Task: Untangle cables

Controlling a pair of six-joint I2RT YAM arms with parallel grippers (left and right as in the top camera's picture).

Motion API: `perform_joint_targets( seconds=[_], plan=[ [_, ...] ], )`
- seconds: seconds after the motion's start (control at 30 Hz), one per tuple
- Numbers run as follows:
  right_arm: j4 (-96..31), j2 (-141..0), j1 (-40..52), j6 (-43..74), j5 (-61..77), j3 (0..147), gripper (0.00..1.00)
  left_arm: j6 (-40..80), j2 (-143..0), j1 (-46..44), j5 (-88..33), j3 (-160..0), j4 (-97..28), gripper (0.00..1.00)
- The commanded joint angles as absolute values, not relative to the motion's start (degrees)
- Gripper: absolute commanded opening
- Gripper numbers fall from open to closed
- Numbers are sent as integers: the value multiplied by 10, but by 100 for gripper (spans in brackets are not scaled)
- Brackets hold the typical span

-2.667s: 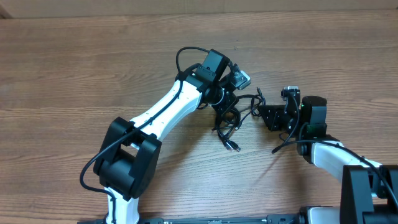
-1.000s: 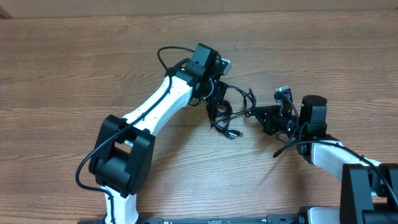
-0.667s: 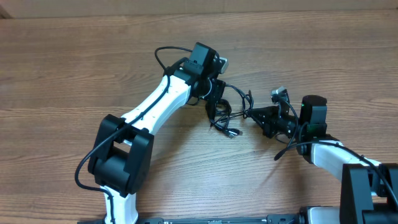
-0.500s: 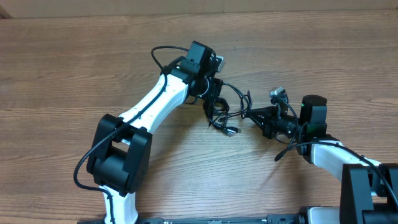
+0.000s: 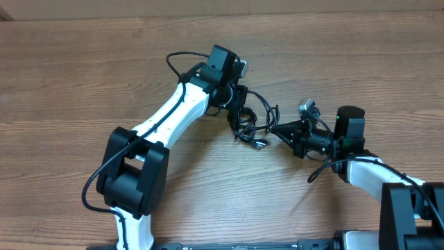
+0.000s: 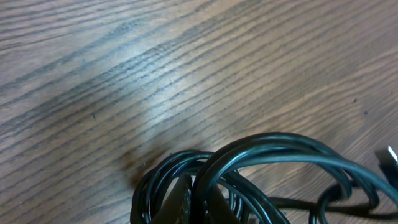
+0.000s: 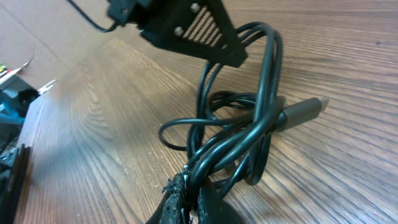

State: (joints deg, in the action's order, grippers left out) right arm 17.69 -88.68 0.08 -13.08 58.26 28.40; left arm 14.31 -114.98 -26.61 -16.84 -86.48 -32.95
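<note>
The cables (image 5: 251, 123) hang bunched in tangled loops above the wooden table (image 5: 76, 83), just at 3 o'clock from the middle of the overhead view. The left gripper (image 5: 238, 111) reaches the bundle from 11 o'clock, its fingers together and clamped on the loops at that side. The right gripper (image 5: 276, 129) comes in from 3 o'clock, and in the right wrist view its fingertips (image 7: 185, 198) are pinched shut on several strands low in the frame. A silver-tipped plug (image 5: 261, 144) pokes out of the bundle at 5 o'clock, hanging above the wood. The two grippers are near each other, with only the bundle between them. Bare wood runs wide toward 9 o'clock and up to the table's far edge at 12 o'clock. At 6 o'clock the arm bases line the near edge, and the right arm fills 4 o'clock.
</note>
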Motion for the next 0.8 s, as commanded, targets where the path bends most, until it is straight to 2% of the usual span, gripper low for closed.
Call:
perform_joint_targets(
  seconds=[0.0,0.53,0.77],
  plan=[
    [175,-891,3,-168,643,293,4,191,-1144,-245,-144,-864,-316,4],
    [236,-891,3,-172,707,293,4,193,-1144,-244,-146,-864,-352,4],
    [243,-891,2,-141,642,293,4,189,-1144,-244,-147,-864,-371,4]
  ],
)
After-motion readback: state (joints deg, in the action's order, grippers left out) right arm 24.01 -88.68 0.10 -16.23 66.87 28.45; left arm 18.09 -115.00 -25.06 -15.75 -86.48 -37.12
